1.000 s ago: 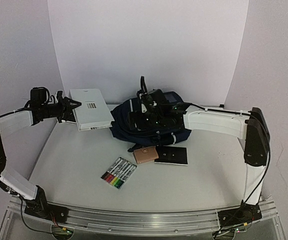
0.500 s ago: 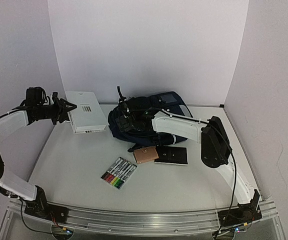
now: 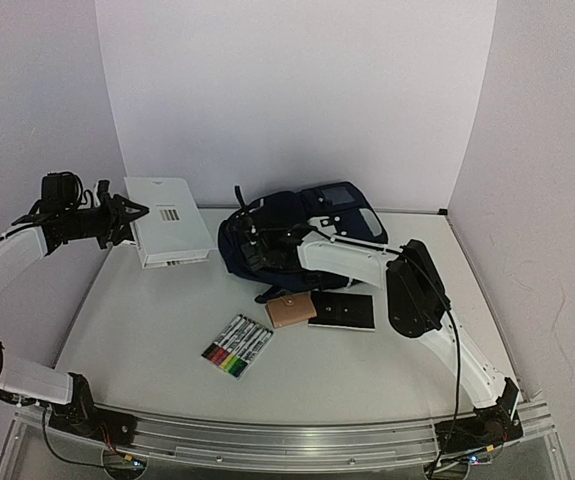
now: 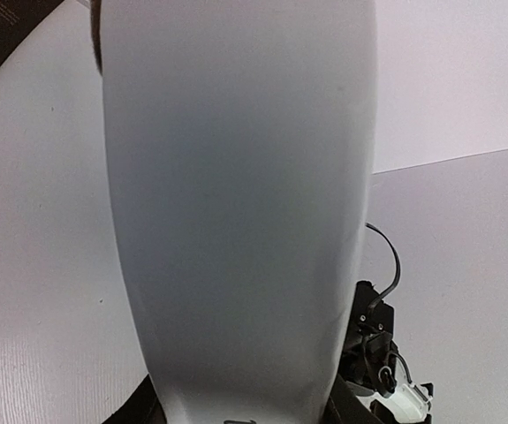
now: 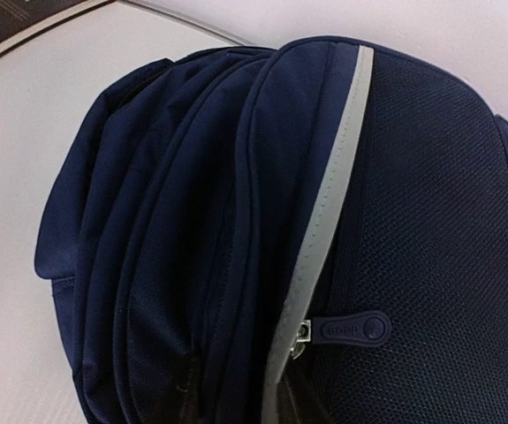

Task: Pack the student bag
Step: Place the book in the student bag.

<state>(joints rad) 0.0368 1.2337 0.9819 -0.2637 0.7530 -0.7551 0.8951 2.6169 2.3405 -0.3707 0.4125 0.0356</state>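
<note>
The white counter (image 3: 147,330) carries a large navy-blue fabric backpack (image 3: 302,205) at centre frame. At upper left, the left end effector (image 3: 130,214) grips a flat white book (image 3: 170,220). The right end effector (image 3: 252,236) sits at the backpack's left side; I cannot tell whether it is closed.

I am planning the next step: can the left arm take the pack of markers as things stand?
Probably not yet. The path to the pack of markers lies free, but the left gripper holds the white book in its jaws, so it would have to release that first.
</note>
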